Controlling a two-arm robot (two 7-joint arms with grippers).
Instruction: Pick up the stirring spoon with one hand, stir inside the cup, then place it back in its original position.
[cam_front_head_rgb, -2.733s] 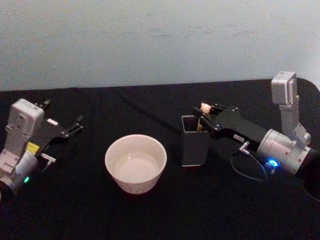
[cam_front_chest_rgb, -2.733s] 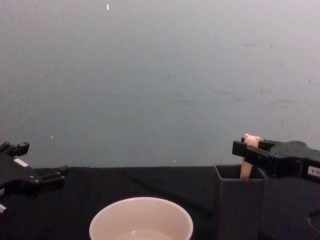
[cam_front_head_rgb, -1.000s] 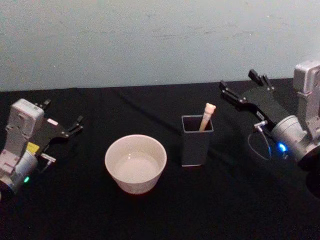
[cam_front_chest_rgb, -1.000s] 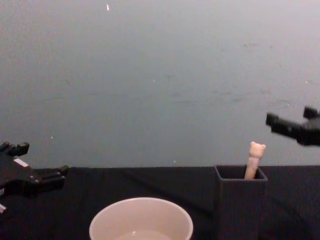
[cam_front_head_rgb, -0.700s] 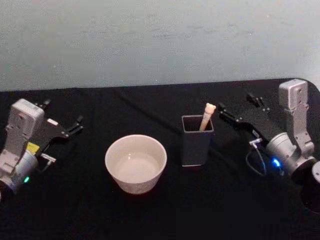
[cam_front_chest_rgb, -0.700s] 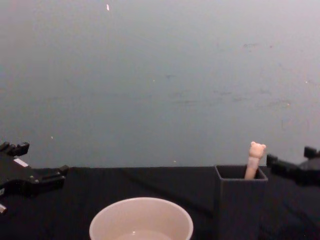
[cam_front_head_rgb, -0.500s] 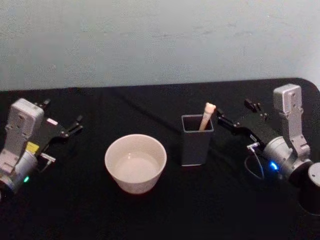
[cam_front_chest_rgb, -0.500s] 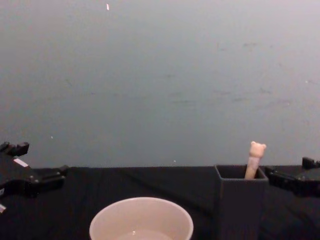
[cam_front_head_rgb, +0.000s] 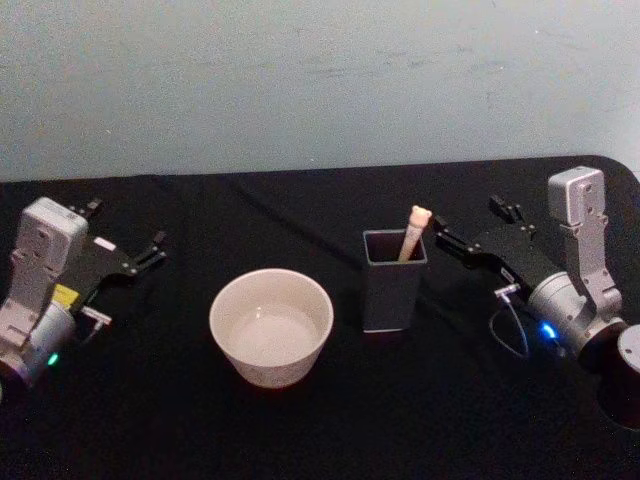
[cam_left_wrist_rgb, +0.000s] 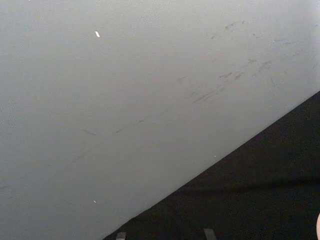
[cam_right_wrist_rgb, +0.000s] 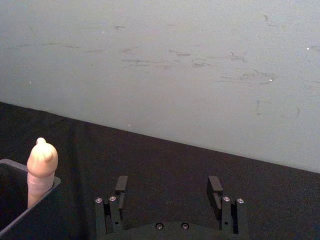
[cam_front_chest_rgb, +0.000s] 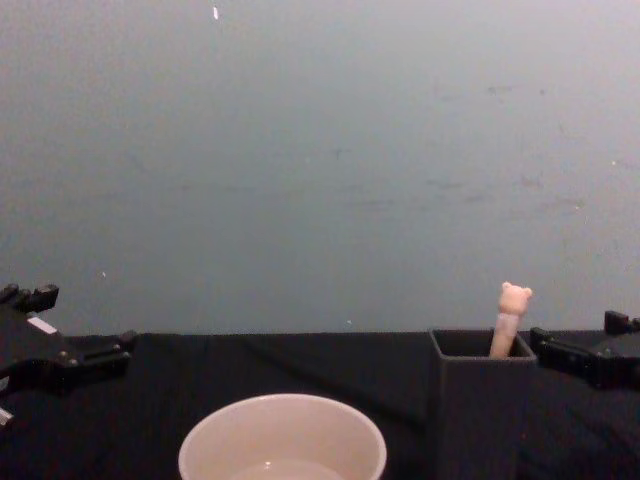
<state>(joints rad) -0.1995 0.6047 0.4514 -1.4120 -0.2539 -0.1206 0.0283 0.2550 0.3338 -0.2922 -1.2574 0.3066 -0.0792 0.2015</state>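
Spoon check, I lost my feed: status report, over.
Right gripper open, beside the holder. Left gripper open, parked far left. Stirring spoon standing in holder, ungripped. Cup unobstructed.

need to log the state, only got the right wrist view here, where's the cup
Observer: The cup sits left of the holder, apart from it.
Operator: is the spoon in the cup
Observer: No. The spoon stands in the holder, leaning toward its far right corner.
Operator: and the left arm
Observer: The left end effector is open at the far left, well away from the cup.
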